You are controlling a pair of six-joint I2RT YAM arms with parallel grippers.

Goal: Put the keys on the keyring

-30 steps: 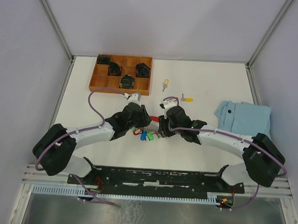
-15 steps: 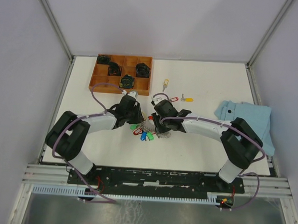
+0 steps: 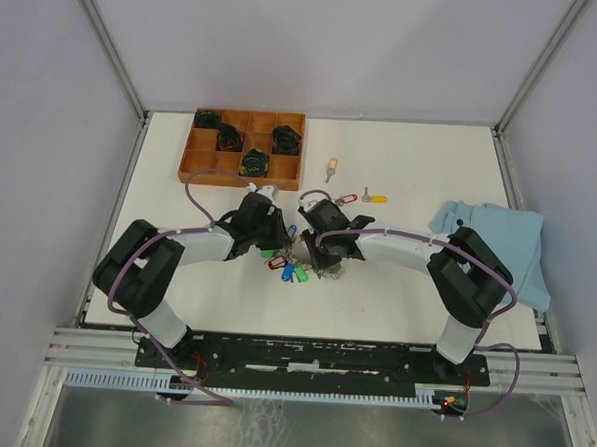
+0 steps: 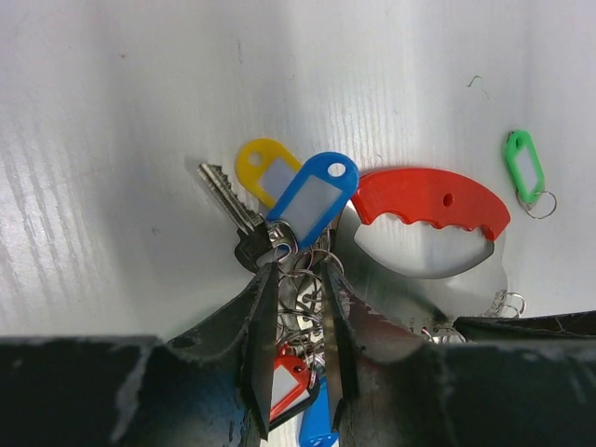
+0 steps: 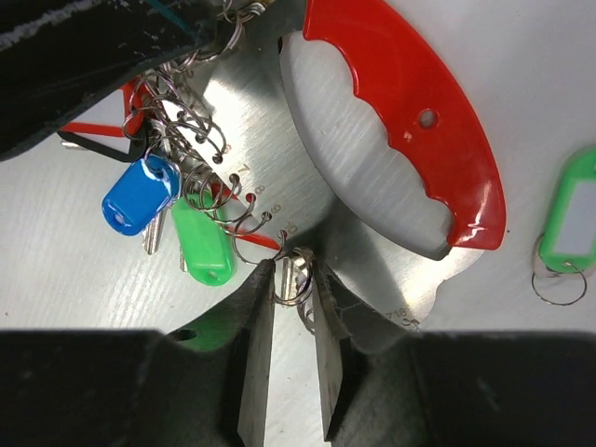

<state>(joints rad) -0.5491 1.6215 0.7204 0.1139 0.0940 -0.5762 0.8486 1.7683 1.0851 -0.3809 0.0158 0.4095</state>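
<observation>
Keyring [image 3: 291, 268] lies mid-table as a spread bunch, with the left gripper [image 4: 296, 270] over its left side and the right gripper [image 5: 291, 268] over its right side, the two wrists almost meeting above it. In the left wrist view the red curved strap [image 4: 428, 197] rests flat on the table to the right of the fingers, and a blue tag [image 4: 313, 199], a yellow tag [image 4: 263, 169] and a silver key [image 4: 226, 194] fan out just beyond the fingertips. That gripper's jaws stand narrowly apart with a tangle of wire rings between them; whether they pinch the rings cannot be told. The right gripper's jaws are likewise nearly together, flanking one small wire ring [image 5: 296, 277] at the edge of the bunch, beside a green tag [image 5: 201, 244]; the ring seems to touch both pads, but a firm grip cannot be told. A loose green tag [image 4: 524, 168] with its own little ring lies near the strap, apart from it. Farther back and to the right, well apart from both grippers, lie a red-tagged key [image 3: 346, 199] and two yellow-tagged keys [image 3: 331, 168] [image 3: 377, 199].
</observation>
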